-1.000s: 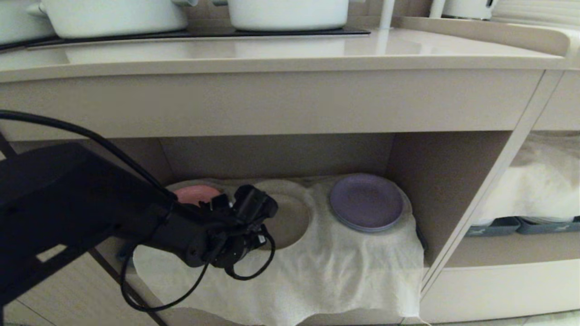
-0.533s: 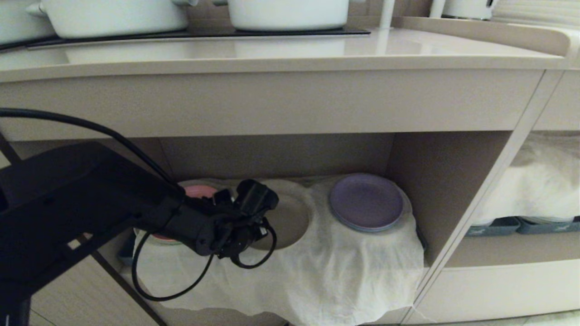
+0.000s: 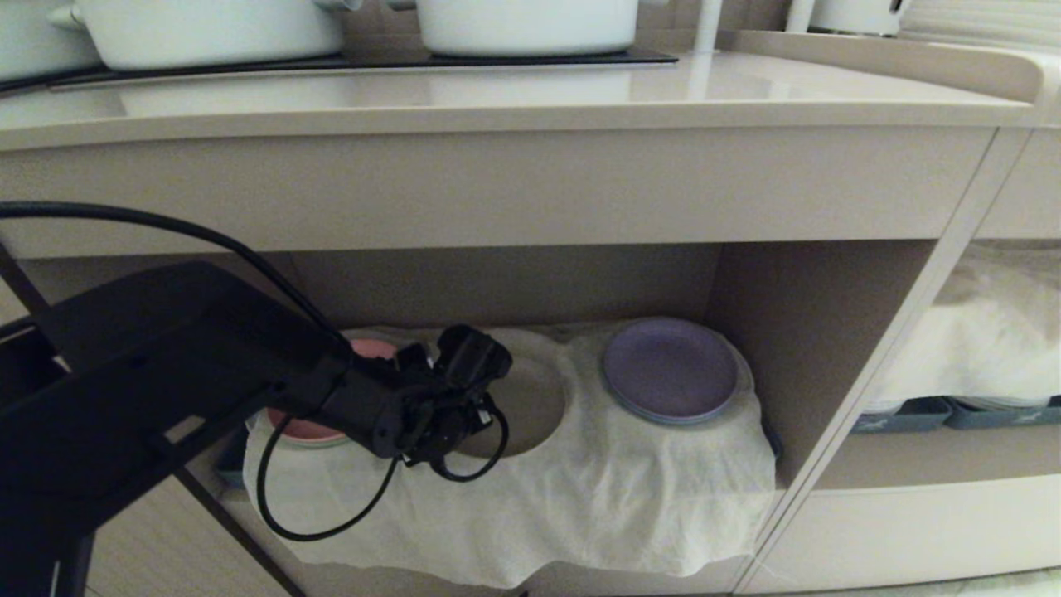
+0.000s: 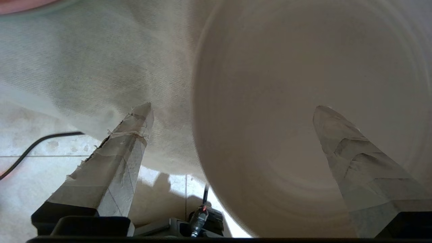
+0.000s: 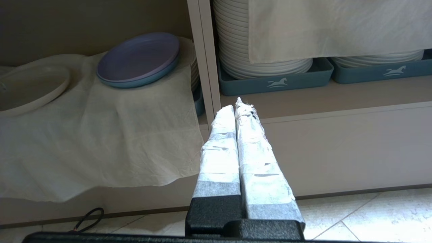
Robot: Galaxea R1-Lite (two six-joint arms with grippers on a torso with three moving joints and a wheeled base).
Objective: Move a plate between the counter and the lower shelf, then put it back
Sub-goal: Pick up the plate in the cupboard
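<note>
Lower shelf (image 3: 506, 286): flat-walled beige niche under a smooth, thick-edged beige surface (image 3: 497, 91) carrying glossy white pots (image 3: 526, 25) on a black glass panel (image 3: 365, 60). Cloth (image 3: 580, 497): wrinkled off-white woven fabric, draped over the shelf front. Pink plate (image 3: 311, 429): round, at the left of the niche, partly hidden by the black left arm (image 3: 166, 381). Left hand (image 4: 233, 111): two tapered, tape-wrapped fingers (image 4: 125, 152) spread wide and released, holding nothing; one finger lies over the cloth, the other over the plate's inner face. Plate (image 3: 530, 402): small, round, matte cream, low upright rim, resting on the cloth in the middle of the shelf, just beyond the left hand. Purple plate (image 3: 670, 369): round, matte, stacked on a blue one, right of the cream plate. Right hand (image 5: 238, 108): tape-wrapped fingers pressed together, clenched on nothing, parked low before the cabinet divider. White plates (image 5: 263, 60): glossy stack in a blue-grey tray (image 5: 280, 81), next niche to the right.
</note>
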